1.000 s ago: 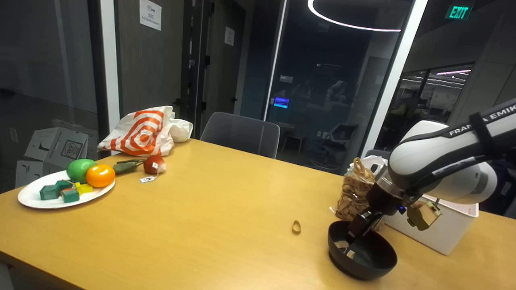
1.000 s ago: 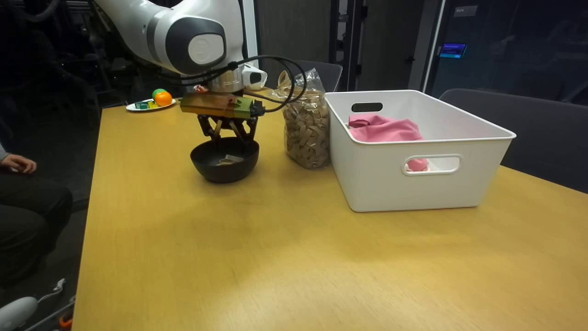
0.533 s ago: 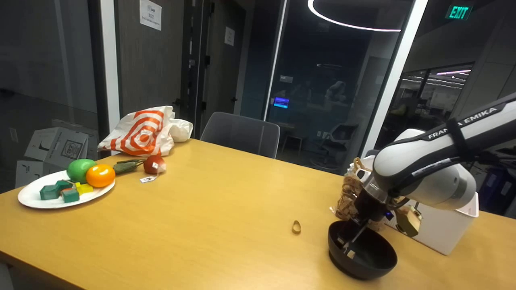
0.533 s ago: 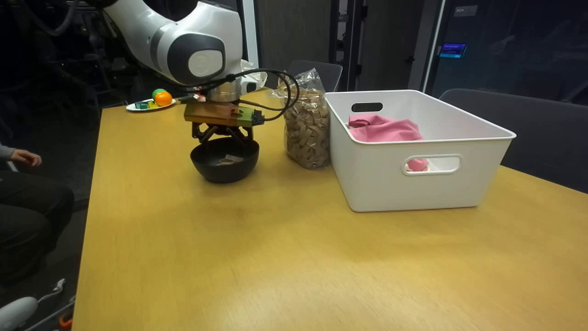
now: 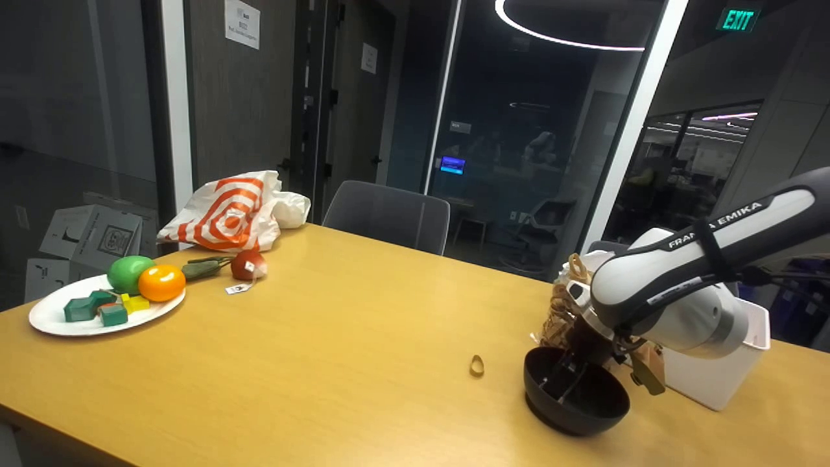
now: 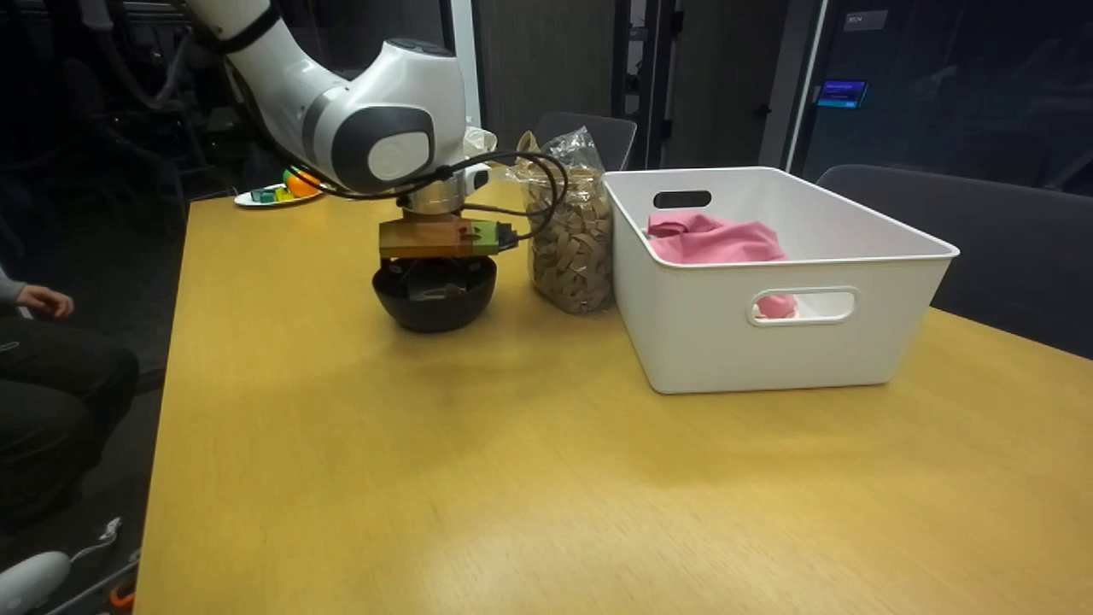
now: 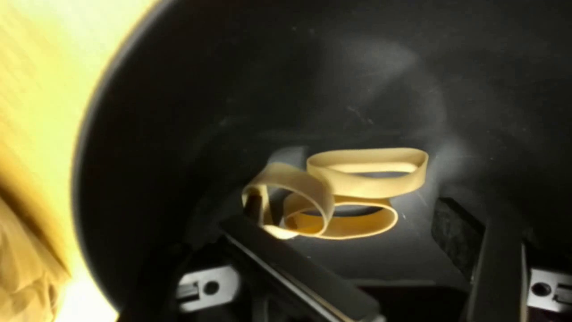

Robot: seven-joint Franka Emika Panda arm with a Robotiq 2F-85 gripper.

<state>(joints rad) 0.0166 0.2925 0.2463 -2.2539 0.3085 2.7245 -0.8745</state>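
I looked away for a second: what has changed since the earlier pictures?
The end effector has moved lower into the black bowl; its jaws stand open, gripping none of the tan bands inside. The bowl has shifted slightly toward the clear bag. The white bin, white plate and loose tan band stayed put.

Peering close into bowl (image 7: 313,112) in wrist view. Farther off in both exterior views, looking down across table (image 5: 324,363), sharing bowl, plate (image 5: 52,312).
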